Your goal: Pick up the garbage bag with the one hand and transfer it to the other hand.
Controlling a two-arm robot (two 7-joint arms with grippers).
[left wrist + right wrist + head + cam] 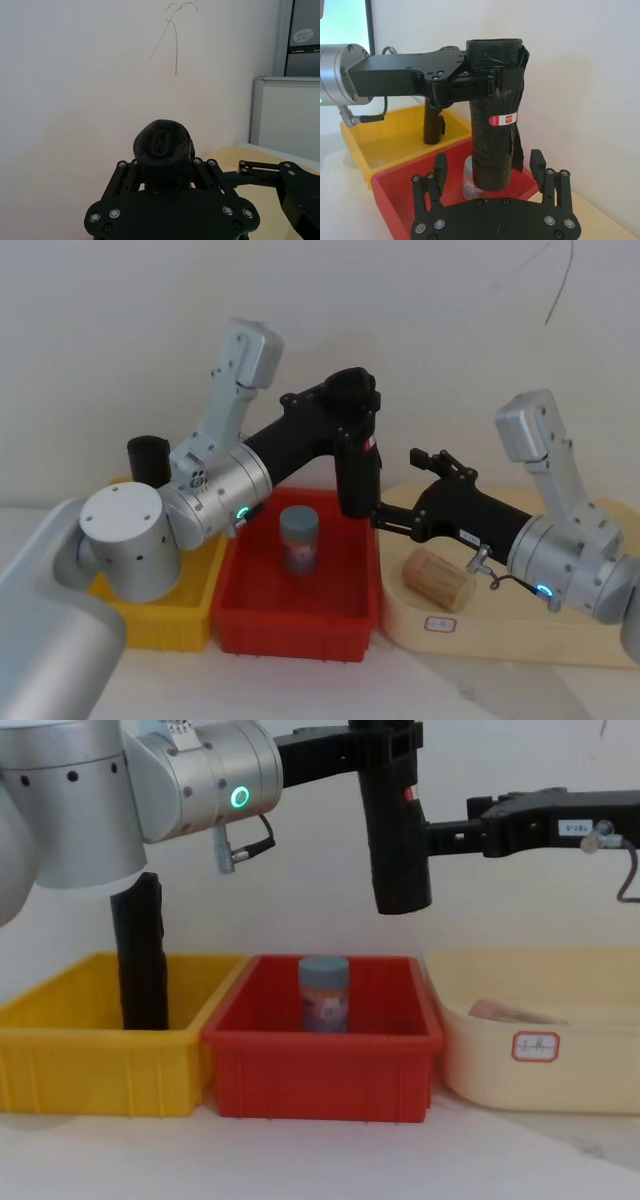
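Note:
The garbage bag (357, 475) (495, 135) (397, 850), a tall black roll with a small red-white label, hangs upright above the red bin (300, 615). My left gripper (350, 405) (485, 82) (162, 165) is shut on its top end. From the right, my right gripper (396, 487) (440, 832) comes level with the roll's lower half. In the right wrist view its fingers (537, 160) stand open, one on each side of the roll and apart from it.
A second black roll (148, 460) (142, 955) stands in the yellow bin (60, 1060). A blue-lidded jar (299, 538) (324, 992) stands in the red bin below the held roll. A wooden cylinder (438, 580) lies in the beige tray (540, 1070). A wall is close behind.

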